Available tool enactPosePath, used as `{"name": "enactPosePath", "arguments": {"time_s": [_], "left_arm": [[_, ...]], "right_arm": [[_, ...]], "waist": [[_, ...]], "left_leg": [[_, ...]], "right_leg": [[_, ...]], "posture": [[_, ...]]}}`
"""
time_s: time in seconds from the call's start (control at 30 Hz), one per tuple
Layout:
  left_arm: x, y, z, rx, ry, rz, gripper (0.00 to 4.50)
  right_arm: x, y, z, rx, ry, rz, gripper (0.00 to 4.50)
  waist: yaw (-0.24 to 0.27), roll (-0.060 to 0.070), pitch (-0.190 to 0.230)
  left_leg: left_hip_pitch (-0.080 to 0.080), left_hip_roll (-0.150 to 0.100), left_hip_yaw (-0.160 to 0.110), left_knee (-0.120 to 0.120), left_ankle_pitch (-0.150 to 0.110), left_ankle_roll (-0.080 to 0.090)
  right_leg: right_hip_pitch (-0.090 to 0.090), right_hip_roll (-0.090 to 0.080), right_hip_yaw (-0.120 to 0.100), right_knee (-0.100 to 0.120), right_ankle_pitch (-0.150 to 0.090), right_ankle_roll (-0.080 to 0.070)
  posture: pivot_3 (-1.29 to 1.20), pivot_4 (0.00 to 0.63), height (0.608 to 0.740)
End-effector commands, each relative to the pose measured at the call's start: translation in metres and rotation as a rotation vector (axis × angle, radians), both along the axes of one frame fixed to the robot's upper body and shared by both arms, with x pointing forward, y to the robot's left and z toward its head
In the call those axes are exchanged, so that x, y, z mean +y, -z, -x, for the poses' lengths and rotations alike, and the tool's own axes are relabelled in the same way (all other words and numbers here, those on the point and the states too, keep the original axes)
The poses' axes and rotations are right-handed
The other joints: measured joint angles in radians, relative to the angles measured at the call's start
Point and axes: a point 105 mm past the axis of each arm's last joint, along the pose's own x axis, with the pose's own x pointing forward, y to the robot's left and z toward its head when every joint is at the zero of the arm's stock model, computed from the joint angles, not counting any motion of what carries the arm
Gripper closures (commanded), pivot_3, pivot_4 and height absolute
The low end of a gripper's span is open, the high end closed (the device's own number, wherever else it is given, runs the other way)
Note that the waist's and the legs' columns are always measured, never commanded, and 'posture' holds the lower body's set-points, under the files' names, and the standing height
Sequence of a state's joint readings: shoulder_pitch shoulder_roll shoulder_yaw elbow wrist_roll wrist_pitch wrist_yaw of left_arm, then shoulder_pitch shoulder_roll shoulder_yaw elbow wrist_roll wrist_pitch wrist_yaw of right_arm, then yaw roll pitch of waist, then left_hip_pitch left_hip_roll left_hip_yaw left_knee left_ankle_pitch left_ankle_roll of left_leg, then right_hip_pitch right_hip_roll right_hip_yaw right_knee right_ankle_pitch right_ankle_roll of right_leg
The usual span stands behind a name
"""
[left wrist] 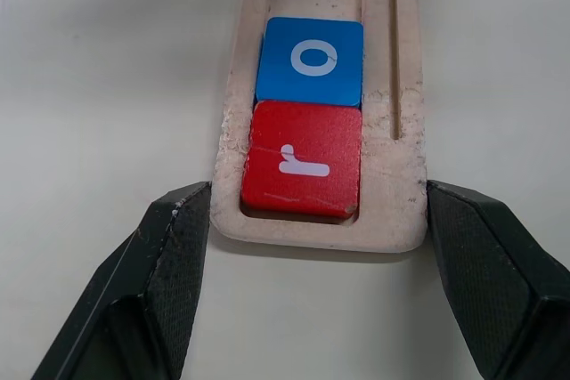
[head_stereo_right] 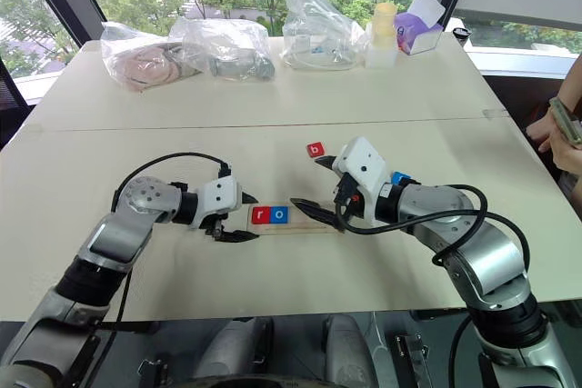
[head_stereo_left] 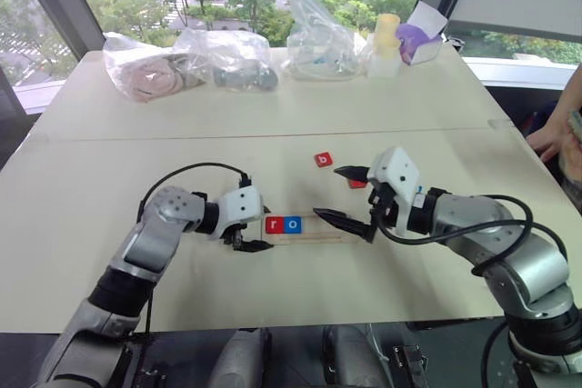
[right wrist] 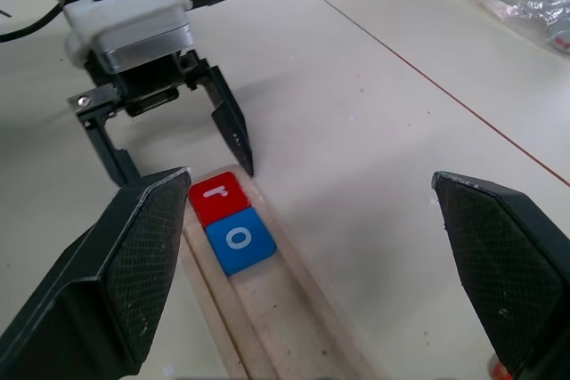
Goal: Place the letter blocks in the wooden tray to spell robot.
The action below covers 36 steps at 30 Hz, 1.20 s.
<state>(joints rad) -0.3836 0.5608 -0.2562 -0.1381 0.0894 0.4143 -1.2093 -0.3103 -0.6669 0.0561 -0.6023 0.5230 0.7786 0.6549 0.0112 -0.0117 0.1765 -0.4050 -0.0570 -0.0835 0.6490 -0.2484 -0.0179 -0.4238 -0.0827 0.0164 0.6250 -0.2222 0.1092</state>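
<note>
As judged from the slot, task two-fifths complete. Seated in the wooden tray [head_stereo_left: 320,237]: red r tile [head_stereo_left: 274,224], then blue o tile [head_stereo_left: 292,223], touching edge to edge at the tray end nearest the left gripper [head_stereo_left: 255,244]. Remaining slot bare. Still to place: b, second o, t.

Loose on the table: red b tile [head_stereo_left: 323,160], just beyond the upper finger of the right gripper [head_stereo_left: 327,193]; a second red tile [head_stereo_left: 356,184], partly hidden behind that same finger, letter unreadable; a blue tile [head_stereo_right: 400,177], just behind the right gripper body, letter unreadable.

Left fingers [left wrist: 178,246]: set against both long edges of the tray at its r end, apparently clamped on it to steady it; no tile held.

Right fingers [right wrist: 134,255]: spread wide, nothing held, hovering over the bare part of the slot.

Tray orientation: flat on the table, long axis running from the left fingers toward the right fingers. Word reading outward from the left fingers; letters upright as seen from the head camera. Next free position: directly past the o tile, on the side toward the right fingers.
</note>
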Motion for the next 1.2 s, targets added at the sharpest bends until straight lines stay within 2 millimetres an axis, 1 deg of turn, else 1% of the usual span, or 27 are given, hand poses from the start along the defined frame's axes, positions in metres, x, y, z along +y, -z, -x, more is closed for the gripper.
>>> {"name": "enactPosePath", "arguments": {"time_s": [0.03,0.1,0.23,0.4,0.47,0.5,0.7,0.8,0.87,0.97,1.07,1.13,1.2], "left_arm": [[-0.004,0.021,0.023,0.095,0.011,-0.034,1.37],[-0.001,0.023,0.030,0.108,-0.001,-0.040,1.37],[0.002,0.026,0.035,0.128,-0.036,-0.030,1.37],[0.005,0.030,0.037,0.142,-0.059,-0.033,1.37],[0.006,0.031,0.037,0.150,-0.077,-0.029,0.33],[0.007,0.031,0.037,0.152,-0.087,-0.027,0.08],[0.027,0.030,0.038,0.161,-0.168,-0.025,0.08],[0.051,0.024,0.041,0.158,-0.254,-0.029,0.08],[0.069,0.020,0.045,0.146,-0.297,-0.035,0.08],[0.079,0.015,0.051,0.146,-0.313,-0.005,0.08],[0.097,0.003,0.057,0.161,-0.391,0.068,0.08],[0.102,-0.005,0.059,0.143,-0.399,0.101,0.08],[0.106,-0.012,0.057,0.113,-0.421,0.142,0.08]], "right_arm": [[0.003,-0.006,0.001,-0.036,-0.012,-0.013,0.00],[0.003,-0.005,0.002,-0.035,-0.018,-0.012,0.00],[0.004,-0.005,0.002,-0.033,-0.025,-0.011,0.00],[0.005,-0.006,0.000,-0.035,-0.028,-0.012,0.00],[0.005,-0.006,-0.002,-0.040,-0.026,-0.010,0.00],[0.005,-0.006,-0.004,-0.042,-0.019,-0.009,0.00],[0.002,0.007,-0.036,-0.024,0.136,0.037,0.00],[0.014,0.011,-0.054,0.013,0.204,0.020,0.00],[0.021,0.013,-0.070,0.051,0.282,0.003,0.00],[0.028,0.014,-0.082,0.080,0.322,-0.011,0.00],[0.037,0.017,-0.104,0.113,0.406,-0.022,0.00],[0.040,0.020,-0.115,0.125,0.442,-0.019,0.00],[0.044,0.023,-0.123,0.148,0.469,-0.017,0.00]], "waist": [[0.000,0.000,0.000],[-0.001,0.000,0.000],[-0.001,0.000,0.000],[-0.001,0.000,0.000],[-0.001,0.001,0.000],[-0.001,0.001,0.000],[-0.010,0.002,-0.001],[-0.029,0.002,-0.001],[-0.045,0.002,-0.001],[-0.050,0.002,-0.001],[-0.059,0.003,-0.001],[-0.056,0.003,0.000],[-0.051,0.004,0.000]], "left_leg": [[0.000,0.000,0.000,0.000,0.000,0.000],[0.000,0.000,0.000,0.000,0.000,0.000],[0.000,0.001,0.000,-0.001,0.000,0.000],[0.000,0.001,0.000,-0.001,0.000,0.000],[0.000,0.001,0.000,-0.001,0.000,0.000],[0.000,0.001,0.000,-0.001,0.000,0.000],[0.000,0.001,0.000,-0.001,0.000,0.000],[0.000,0.002,0.000,-0.002,0.000,0.000],[0.002,0.003,0.002,-0.004,0.000,0.000],[0.004,0.004,0.001,-0.006,0.000,0.000],[0.005,0.004,0.002,-0.007,0.000,0.000],[0.006,0.004,0.002,-0.007,0.000,0.000],[0.006,0.004,0.002,-0.007,0.000,0.000]], "right_leg": [[0.000,0.000,0.000,0.000,0.000,0.000],[0.000,0.000,0.000,-0.001,-0.002,-0.003],[0.000,0.000,0.000,-0.001,-0.002,-0.003],[0.000,0.001,0.000,-0.002,-0.002,-0.004],[0.000,0.001,0.000,-0.002,-0.002,-0.004],[0.000,0.001,0.000,-0.002,-0.002,-0.004],[0.000,0.001,0.000,-0.003,-0.002,-0.004],[0.000,0.001,0.000,-0.003,-0.002,-0.004],[-0.002,0.002,0.003,-0.001,-0.002,-0.005],[-0.003,0.002,0.003,0.003,-0.004,-0.008],[-0.003,0.002,0.003,0.004,-0.004,-0.009],[-0.003,0.003,0.003,0.004,-0.004,-0.009],[-0.003,0.004,0.003,0.004,-0.004,-0.009]], "posture": [[0.00,0.150,0.740],[0.00,0.150,0.740],[0.00,0.150,0.740],[0.00,0.150,0.740],[0.00,0.150,0.740],[0.00,0.150,0.740],[0.00,0.150,0.740],[0.00,0.150,0.740],[0.00,0.150,0.740],[0.00,0.150,0.740],[0.00,0.150,0.740],[0.00,0.150,0.740],[0.00,0.150,0.740]]}}
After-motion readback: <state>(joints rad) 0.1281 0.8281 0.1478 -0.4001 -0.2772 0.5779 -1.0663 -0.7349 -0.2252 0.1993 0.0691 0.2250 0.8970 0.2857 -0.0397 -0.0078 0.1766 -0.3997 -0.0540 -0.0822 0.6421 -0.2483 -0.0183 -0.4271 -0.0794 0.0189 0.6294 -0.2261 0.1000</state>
